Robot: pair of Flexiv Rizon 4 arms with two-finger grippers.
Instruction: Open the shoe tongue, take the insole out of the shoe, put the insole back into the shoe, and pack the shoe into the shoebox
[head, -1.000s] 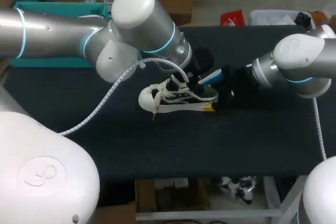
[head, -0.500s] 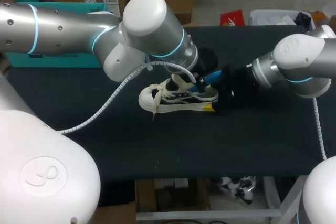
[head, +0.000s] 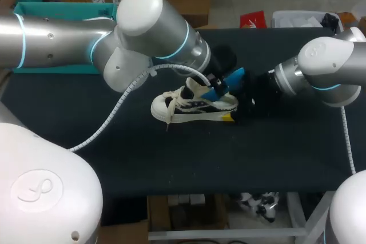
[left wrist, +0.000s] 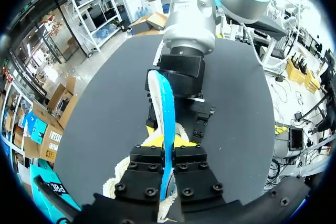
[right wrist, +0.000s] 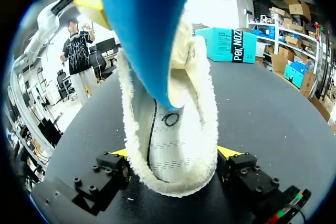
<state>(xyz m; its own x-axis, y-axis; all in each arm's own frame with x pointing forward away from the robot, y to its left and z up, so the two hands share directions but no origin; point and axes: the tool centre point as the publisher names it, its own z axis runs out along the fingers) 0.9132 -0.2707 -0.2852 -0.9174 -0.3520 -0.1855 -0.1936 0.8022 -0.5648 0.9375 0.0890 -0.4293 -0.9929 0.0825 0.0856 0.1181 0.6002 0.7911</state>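
Observation:
A small white shoe [head: 191,106] with black markings lies on the black table, toe to the left. Its fleecy heel [right wrist: 170,145] sits between the yellow tips of my right gripper [right wrist: 172,153], which press on it from both sides. My left gripper [left wrist: 168,169] is shut on the blue insole [left wrist: 167,108], whose one end is still inside the shoe. In the head view the insole [head: 227,82] slants up out of the shoe's heel opening. The teal shoebox [head: 57,10] stands at the back left, partly hidden by my left arm.
The black tabletop [head: 189,158] stretches bare in front of the shoe. My two arms meet closely over the shoe's heel, the right wrist [left wrist: 181,74] just ahead of the left fingers.
My left gripper has closed on the blue insole and drawn it up and back, so more of it stands out of the shoe. The right arm and shoe have stayed put.

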